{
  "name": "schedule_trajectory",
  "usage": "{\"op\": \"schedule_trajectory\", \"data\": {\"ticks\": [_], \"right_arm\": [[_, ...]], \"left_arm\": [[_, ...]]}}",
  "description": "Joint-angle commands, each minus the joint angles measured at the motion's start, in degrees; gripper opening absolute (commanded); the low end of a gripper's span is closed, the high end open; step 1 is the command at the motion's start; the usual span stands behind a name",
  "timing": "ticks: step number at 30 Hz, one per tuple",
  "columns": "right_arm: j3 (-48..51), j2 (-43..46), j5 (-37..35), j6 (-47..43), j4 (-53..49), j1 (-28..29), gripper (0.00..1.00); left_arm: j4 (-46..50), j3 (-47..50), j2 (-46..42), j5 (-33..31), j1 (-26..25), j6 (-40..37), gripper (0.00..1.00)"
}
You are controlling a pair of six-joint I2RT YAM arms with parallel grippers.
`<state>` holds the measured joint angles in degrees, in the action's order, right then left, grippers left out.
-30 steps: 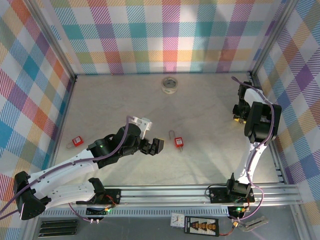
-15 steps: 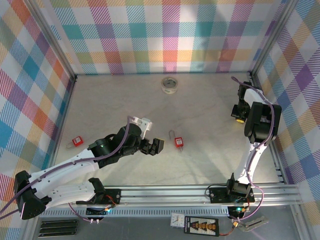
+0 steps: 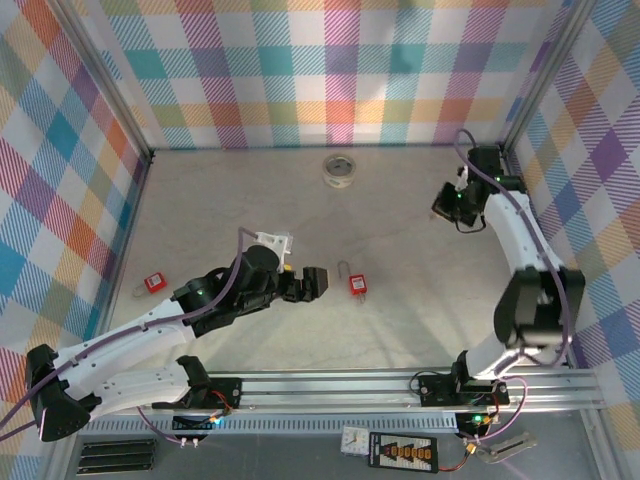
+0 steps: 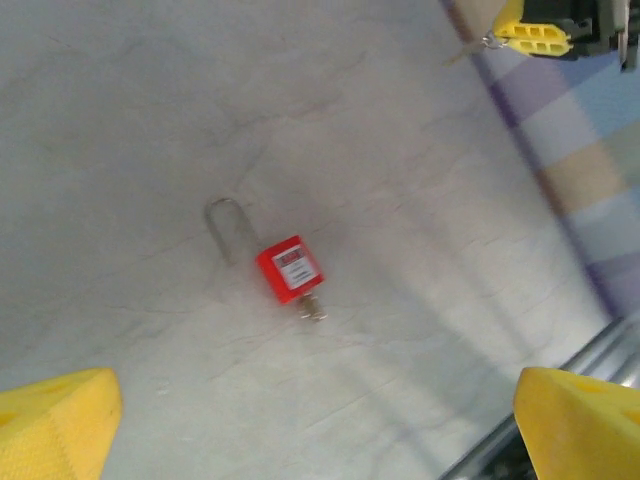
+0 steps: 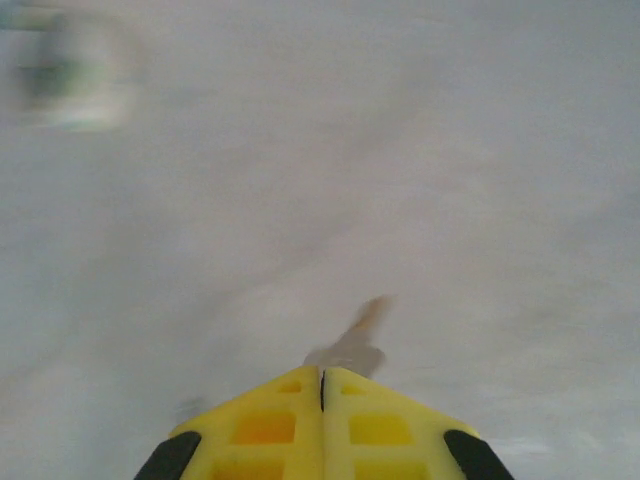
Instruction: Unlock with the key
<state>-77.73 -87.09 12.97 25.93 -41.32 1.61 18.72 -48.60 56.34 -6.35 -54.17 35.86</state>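
White label (image 4: 293,268) on red padlock (image 4: 287,271): print too small to read.

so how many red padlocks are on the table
2. The centre padlock lies just beyond the open left gripper; the far-left padlock sits near the left wall. The arms could hide more.

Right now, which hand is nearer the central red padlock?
Left. The left hand sits open just beside the padlock; the right hand, shut on the key, is far off toward the back-right corner.

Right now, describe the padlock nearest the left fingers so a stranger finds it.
On the pale table, look near the middle, right of the left arm's fingers. That red padlock lies flat, shackle toward the back wall; its twin sits by the left wall.
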Motion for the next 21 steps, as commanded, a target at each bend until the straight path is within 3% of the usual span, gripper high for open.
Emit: {"op": "schedule_trajectory", "data": {"ticks": [1,6,14,21], "right_arm": [[3.9,4.8,14.7,10.1,11.0,4.9,0.00],[10.1,11.8,16.3,17.4,23.0,12.4,0.00],[20.1,19.3,14.9,22.6,34.3,19.5,0.00],[25.8,22.9,12.5,25.3,40.6,25.3,0.00]], "left_arm": [[-10.4,-2.0,-0.2,3.0,0.6,14.3,1.00],[-21.1,-1.2,3.1,6.1,0.9,27.2,1.00],[-42.9,6.0,10.1,7.8,0.8,48.1,1.00],[-53.1,7.7,15.5,7.8,-0.1,56.5,1.00]]}}
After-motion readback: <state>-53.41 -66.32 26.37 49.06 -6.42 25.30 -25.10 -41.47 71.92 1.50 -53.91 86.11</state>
